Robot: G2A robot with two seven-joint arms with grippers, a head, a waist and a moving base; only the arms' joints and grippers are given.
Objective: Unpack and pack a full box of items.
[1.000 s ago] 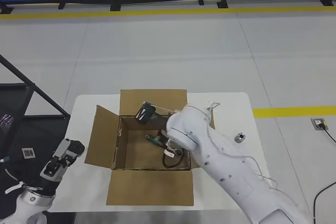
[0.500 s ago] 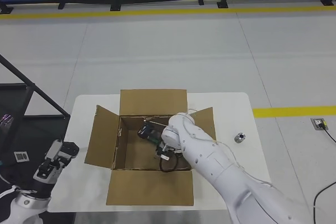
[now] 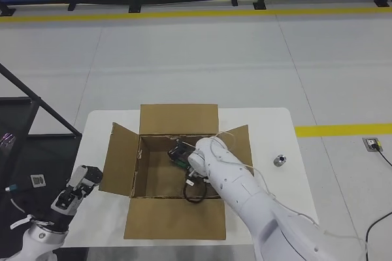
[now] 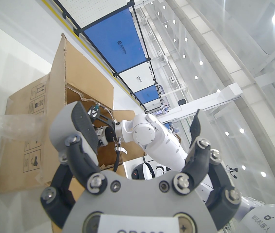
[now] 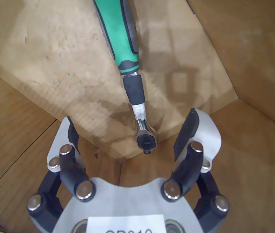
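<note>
Inside the cardboard box [image 5: 248, 37], on its bottom panel: the ratchet wrench [image 5: 121, 47], the item being reached for. Its green handle points away from the right tool [image 5: 131, 122] and its square-drive head is nearest it.

The right tool hangs low in the box over the head end. Its fingers are spread wide, one on each side of the head, neither touching. Judgement: this is a straddle ahead of a pinch on the narrow metal neck. The wrench is not yet held.

The box flaps are folded outward, which leaves the opening free for the arm.

The left tool [image 4: 137, 115] sits above the left edge of the surface [image 3: 274, 127], beside the box's left flap, fingers apart with nothing between them. Judgement: it is parked clear so the right arm has the box to itself.

A small metal cylinder [image 3: 279, 159] stands on the surface to the right of the box, apart from it. Probably an item already taken out, though that cannot be confirmed.
</note>
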